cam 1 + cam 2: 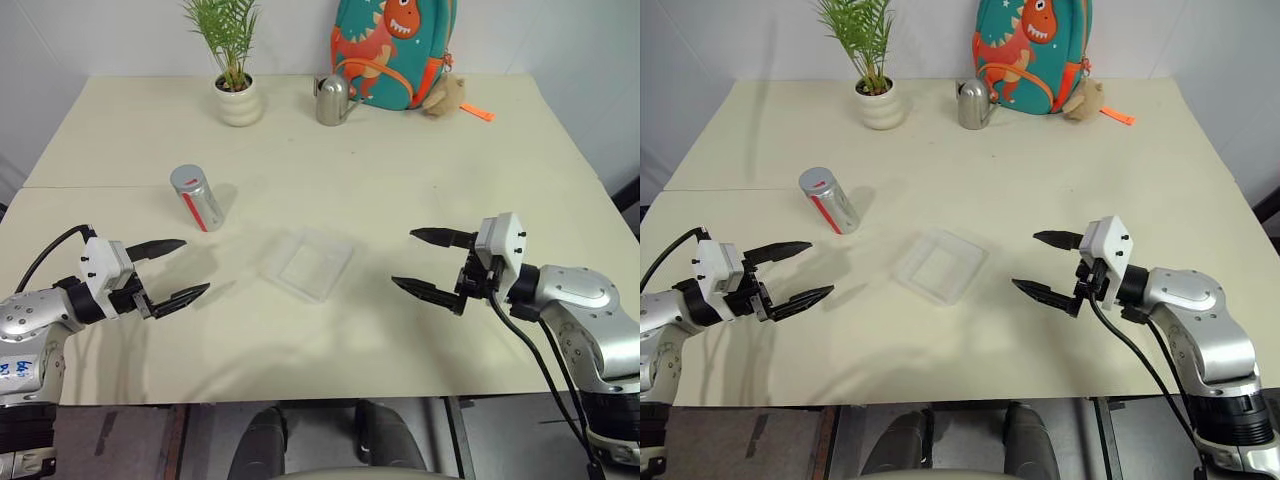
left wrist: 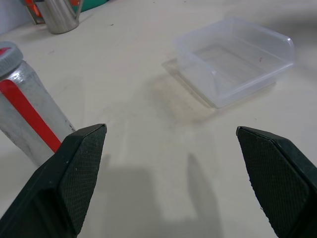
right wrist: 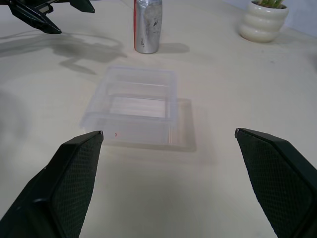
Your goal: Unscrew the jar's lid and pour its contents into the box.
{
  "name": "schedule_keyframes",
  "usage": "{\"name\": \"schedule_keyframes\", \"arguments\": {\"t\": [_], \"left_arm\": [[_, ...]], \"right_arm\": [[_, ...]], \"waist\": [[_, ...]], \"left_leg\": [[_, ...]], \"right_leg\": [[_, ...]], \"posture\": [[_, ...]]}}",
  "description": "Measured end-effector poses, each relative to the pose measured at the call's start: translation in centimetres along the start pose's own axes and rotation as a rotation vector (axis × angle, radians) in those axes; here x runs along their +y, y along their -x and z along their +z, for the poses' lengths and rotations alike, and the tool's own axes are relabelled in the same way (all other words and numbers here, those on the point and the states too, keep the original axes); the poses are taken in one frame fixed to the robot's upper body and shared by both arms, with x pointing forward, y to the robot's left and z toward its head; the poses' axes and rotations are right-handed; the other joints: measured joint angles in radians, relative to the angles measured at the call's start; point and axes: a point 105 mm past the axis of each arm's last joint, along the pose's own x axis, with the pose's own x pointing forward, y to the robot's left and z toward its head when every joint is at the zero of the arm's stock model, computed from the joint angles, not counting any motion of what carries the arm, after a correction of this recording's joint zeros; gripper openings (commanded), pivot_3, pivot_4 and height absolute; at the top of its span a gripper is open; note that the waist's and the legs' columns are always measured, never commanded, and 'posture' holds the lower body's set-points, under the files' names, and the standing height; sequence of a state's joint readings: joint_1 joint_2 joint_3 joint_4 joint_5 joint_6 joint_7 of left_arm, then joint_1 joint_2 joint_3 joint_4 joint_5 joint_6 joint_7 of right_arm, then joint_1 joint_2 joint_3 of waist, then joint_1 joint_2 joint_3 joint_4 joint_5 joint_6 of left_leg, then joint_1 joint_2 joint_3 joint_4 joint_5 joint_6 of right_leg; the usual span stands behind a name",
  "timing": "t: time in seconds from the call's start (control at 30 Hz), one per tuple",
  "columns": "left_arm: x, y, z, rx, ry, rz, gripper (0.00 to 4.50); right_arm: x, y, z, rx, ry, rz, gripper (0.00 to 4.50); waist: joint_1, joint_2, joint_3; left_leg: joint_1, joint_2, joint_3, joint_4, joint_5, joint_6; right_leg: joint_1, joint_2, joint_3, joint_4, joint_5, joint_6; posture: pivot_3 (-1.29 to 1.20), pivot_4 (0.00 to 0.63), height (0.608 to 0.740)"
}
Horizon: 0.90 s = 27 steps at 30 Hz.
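The left pincer (image 1: 174, 272) hovers over the counter (image 1: 400, 170) with its two black fingers spread wide and nothing between them; it points toward the middle of the counter. The right pincer (image 1: 432, 263) mirrors it from the other side, fingers likewise spread and empty, aimed inward at the box (image 1: 308, 263).

The box, clear and shallow, sits on the counter between the two pincers, turned at a slight angle, apart from both. It looks empty apart from a tiny red speck on its wall in the right wrist view.

The jar (image 1: 197, 198) stands upright on the counter, beyond the left pincer and to the left of the box, near but not touching either. Its red stripe (image 2: 26, 111) runs down the side. The lid (image 1: 187, 179) is on top of the jar. The contents cannot be seen through the jar's silvery wall.

At the far edge of the counter stand a potted plant (image 1: 234, 70) in a white ribbed pot, a small metal watering can (image 1: 333, 100), and a teal backpack (image 1: 392, 50) with an orange dinosaur, leaning against the wall.
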State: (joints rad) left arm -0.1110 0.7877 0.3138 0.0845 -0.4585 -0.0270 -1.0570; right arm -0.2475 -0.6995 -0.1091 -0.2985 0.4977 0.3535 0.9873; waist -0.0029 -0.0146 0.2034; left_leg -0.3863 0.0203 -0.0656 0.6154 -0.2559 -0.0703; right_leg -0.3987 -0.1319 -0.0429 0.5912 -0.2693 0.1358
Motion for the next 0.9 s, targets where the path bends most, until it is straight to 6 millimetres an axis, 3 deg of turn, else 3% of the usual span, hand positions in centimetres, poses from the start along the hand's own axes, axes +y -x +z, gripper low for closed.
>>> {"name": "schedule_keyframes", "arguments": {"t": [0.13, 0.33, 0.57, 0.73, 0.9], "left_arm": [[0.0, 0.5, -0.2, -0.008, 0.01, 0.069, 4.48], [0.6, 1.1, -1.1, -0.087, 0.093, 0.433, 4.48], [0.0, -1.9, -1.6, -0.112, 0.173, 0.778, 4.48], [1.4, -3.8, -1.3, -0.109, 0.173, 0.966, 4.48], [2.3, -6.7, -1.1, -0.116, 0.204, 1.014, 4.48]], "right_arm": [[-0.2, -0.2, 0.3, -0.005, 0.01, 0.003, 4.5], [-0.4, -1.3, 0.9, -0.038, 0.013, 0.022, 4.5], [0.0, -3.8, 3.4, -0.124, 0.037, 0.092, 4.5], [0.6, -5.1, 4.0, -0.142, 0.036, 0.14, 4.5], [0.7, -6.1, 5.0, -0.168, 0.053, 0.17, 4.5]], "waist": [[0.0, 0.0, 0.0], [0.003, 0.0, 0.0], [0.013, -0.002, -0.001], [0.021, -0.002, -0.001], [0.026, -0.002, -0.001]], "left_leg": [[0.0, 0.0, 0.0, 0.0, 0.0, 0.0], [0.0, 0.0, 0.001, 0.001, 0.0, 0.0], [0.0, 0.0, 0.001, 0.011, 0.0, 0.0], [-0.001, 0.0, 0.001, 0.014, 0.0, 0.0], [-0.001, 0.0, 0.001, 0.014, 0.0, 0.001]], "right_leg": [[0.0, 0.0, 0.0, 0.0, 0.0, 0.0], [0.0, 0.0, 0.002, 0.0, 0.001, 0.002], [0.003, 0.001, 0.003, 0.001, 0.005, 0.003], [0.004, 0.001, 0.004, -0.001, 0.009, 0.003], [0.004, 0.002, 0.004, -0.001, 0.009, 0.003]], "posture": [[0.0, 0.15, 0.74], [0.0, 0.15, 0.74], [0.0, 0.15, 0.74], [0.0, 0.15, 0.74], [0.0, 0.15, 0.74]]}}
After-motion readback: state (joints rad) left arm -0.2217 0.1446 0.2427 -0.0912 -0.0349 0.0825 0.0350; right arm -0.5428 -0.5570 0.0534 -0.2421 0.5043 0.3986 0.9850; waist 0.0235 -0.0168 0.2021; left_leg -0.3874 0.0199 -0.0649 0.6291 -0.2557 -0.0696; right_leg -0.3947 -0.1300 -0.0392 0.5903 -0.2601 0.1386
